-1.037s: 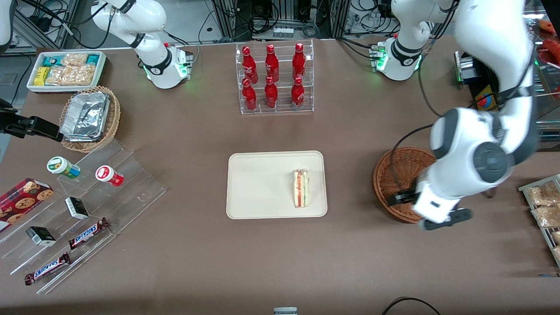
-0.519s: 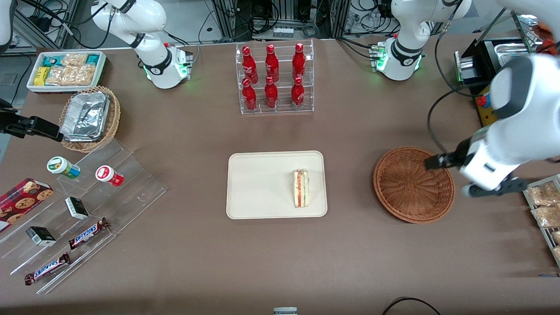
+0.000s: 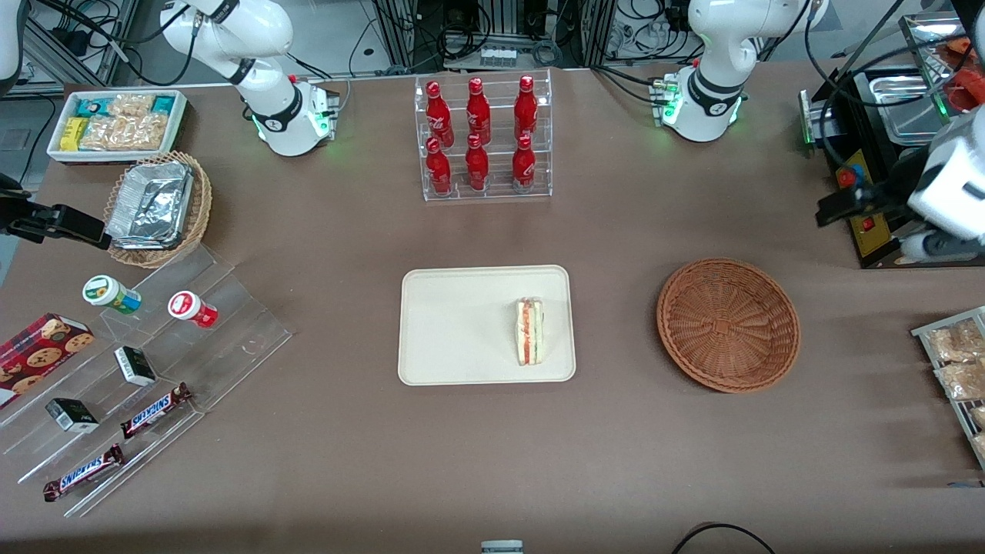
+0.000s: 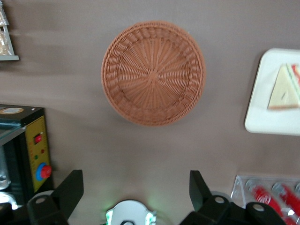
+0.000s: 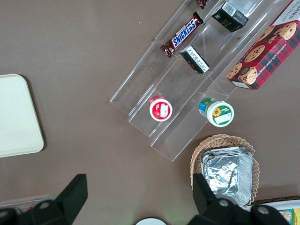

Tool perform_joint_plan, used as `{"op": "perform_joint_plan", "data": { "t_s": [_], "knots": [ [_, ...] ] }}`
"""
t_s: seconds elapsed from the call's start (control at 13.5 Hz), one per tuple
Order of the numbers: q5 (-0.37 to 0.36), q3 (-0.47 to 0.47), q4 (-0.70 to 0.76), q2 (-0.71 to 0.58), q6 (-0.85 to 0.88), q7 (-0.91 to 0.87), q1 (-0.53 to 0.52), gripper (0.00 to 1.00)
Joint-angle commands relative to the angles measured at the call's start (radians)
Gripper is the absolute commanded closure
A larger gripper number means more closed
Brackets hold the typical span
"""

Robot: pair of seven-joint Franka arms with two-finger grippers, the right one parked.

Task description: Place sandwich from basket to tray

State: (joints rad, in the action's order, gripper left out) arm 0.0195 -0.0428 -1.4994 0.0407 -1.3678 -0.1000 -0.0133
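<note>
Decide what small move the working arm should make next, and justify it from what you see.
Probably none beyond parking: the sandwich lies on the tray, the basket holds nothing, and the open gripper hangs high above the table, clear of the basket.

A clear rack of red bottles (image 3: 483, 138) stands at upper centre of the frame, a white bin of snack packets (image 3: 117, 123) and a foil-tray basket (image 3: 158, 208) sit upper left, and a clear stepped stand (image 3: 231, 308) with Snickers bars (image 3: 155, 410) and a cookie box (image 3: 38, 355) fills lower left
</note>
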Motion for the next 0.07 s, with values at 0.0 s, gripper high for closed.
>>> {"op": "perform_joint_plan", "data": {
  "t_s": [0.0],
  "knots": [
    [-0.012, -0.008, -0.07, -0.053, 0.0, 0.06, -0.03, 0.0]
  ]
}}
